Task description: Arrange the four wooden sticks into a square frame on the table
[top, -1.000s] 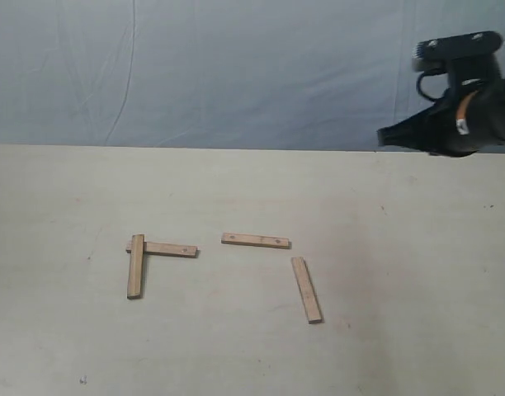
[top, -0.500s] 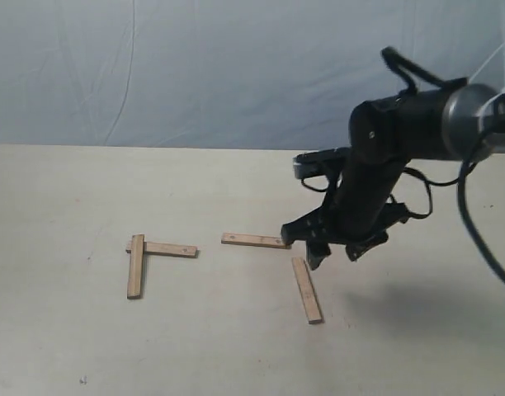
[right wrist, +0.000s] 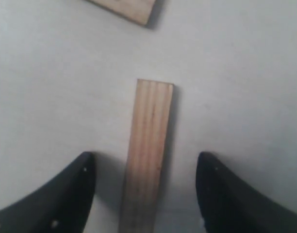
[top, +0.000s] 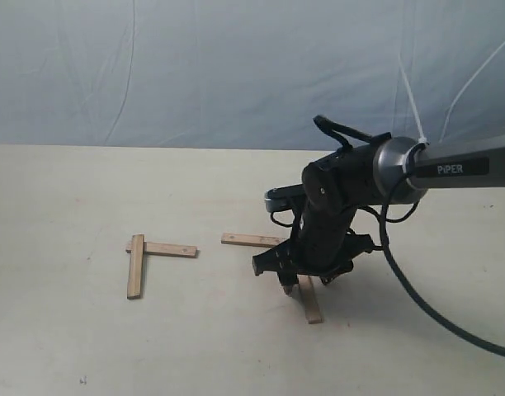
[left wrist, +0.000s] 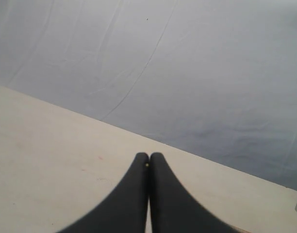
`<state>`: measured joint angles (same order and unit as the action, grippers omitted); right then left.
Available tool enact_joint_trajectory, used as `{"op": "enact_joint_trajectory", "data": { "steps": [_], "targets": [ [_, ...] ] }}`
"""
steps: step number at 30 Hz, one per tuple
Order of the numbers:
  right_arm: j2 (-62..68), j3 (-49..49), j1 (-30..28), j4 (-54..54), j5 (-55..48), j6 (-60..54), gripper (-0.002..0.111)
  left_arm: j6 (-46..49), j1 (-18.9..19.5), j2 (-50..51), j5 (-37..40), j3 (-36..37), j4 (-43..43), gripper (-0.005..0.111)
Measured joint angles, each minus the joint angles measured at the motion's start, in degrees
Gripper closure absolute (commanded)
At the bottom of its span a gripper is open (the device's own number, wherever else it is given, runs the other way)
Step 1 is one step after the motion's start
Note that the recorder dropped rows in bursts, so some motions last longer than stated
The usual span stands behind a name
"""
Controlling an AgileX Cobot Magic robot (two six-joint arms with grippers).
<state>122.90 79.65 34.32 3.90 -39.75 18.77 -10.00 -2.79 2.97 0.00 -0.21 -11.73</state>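
The right fingers [top: 287, 285] are down at the tabletop [top: 54, 346], spread wide and gripping nothing. They straddle the upper end of the slanted stick [top: 311, 307], one finger on either side. In the right wrist view that stick [right wrist: 147, 160] lies flat between the two dark fingers [right wrist: 66, 194], with bare tabletop showing on both sides, so neither finger touches the wood. Just beyond its end, and apart from it, sits a corner of the middle stick [right wrist: 126, 8].

In the exterior view the middle stick [top: 248, 240] runs nine to three, its right end hidden behind the arm. The slanted stick extends from the fingers toward five o'clock. Well off at nine o'clock, two more sticks form an L: the crosswise stick [top: 174, 249] runs nine to three, and the lengthwise stick [top: 135, 268] runs twelve to six with its top end laid over the crosswise stick's left end.

The left fingers [left wrist: 134, 194] are pressed together with nothing between them, above the tabletop.
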Motion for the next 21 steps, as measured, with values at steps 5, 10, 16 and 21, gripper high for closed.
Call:
{"op": "enact_joint_trajectory", "data": {
  "steps": [5, 10, 16, 21],
  "targets": [
    [0.20, 0.12, 0.12, -0.19, 1.07, 0.48, 0.108, 0.00, 0.00, 0.00, 0.00, 0.00, 0.00, 0.107],
    [0.20, 2.06, 0.59, -2.03, -1.06, 0.60, 0.109, 0.00, 0.00, 0.00, 0.00, 0.00, 0.00, 0.107],
    [-0.38, 11.18, 6.95, -3.17, -2.00, 6.67, 0.109, 0.00, 0.00, 0.00, 0.00, 0.00, 0.00, 0.107],
    [4.34, 22.08, 12.73, 0.80, -4.00, 15.76, 0.109, 0.00, 0.00, 0.00, 0.00, 0.00, 0.00, 0.107]
  ]
}}
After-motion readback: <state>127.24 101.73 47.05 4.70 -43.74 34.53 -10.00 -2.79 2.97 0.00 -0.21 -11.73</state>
